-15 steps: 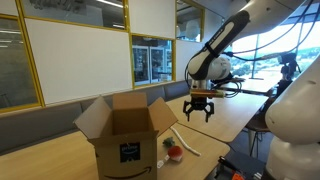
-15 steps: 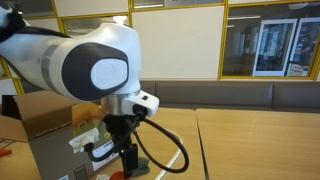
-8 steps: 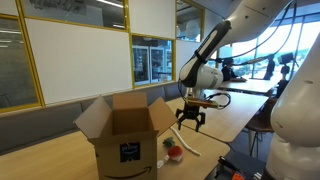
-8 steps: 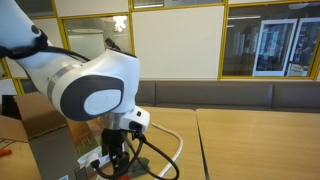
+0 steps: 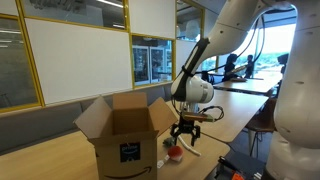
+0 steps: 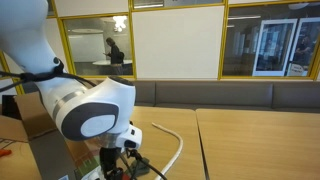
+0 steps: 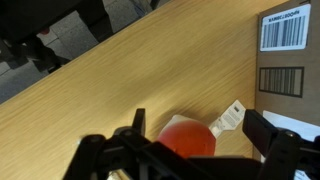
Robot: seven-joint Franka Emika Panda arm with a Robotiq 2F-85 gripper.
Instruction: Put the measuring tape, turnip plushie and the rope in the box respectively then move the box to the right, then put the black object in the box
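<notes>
The turnip plushie [image 7: 186,140] is a red round toy with a white tag, lying on the wooden table right next to the cardboard box [image 5: 124,134]. It also shows in an exterior view [image 5: 175,152]. My gripper [image 7: 200,140] is open, low over the plushie, with a finger on each side of it; in an exterior view my gripper [image 5: 184,133] hangs just above the toy. The white rope [image 6: 177,150] lies curved on the table beside it and also shows in an exterior view [image 5: 194,151]. The measuring tape and the black object are out of view.
The box stands open with its flaps up, its barcode side [image 7: 285,55] close to my gripper. The table edge [image 5: 215,150] lies just beyond the rope. A bench [image 6: 240,95] and glass walls run behind the tables.
My arm has come down and towards the box, from well above the table to just over the red plushie. The gripper has stayed open.
</notes>
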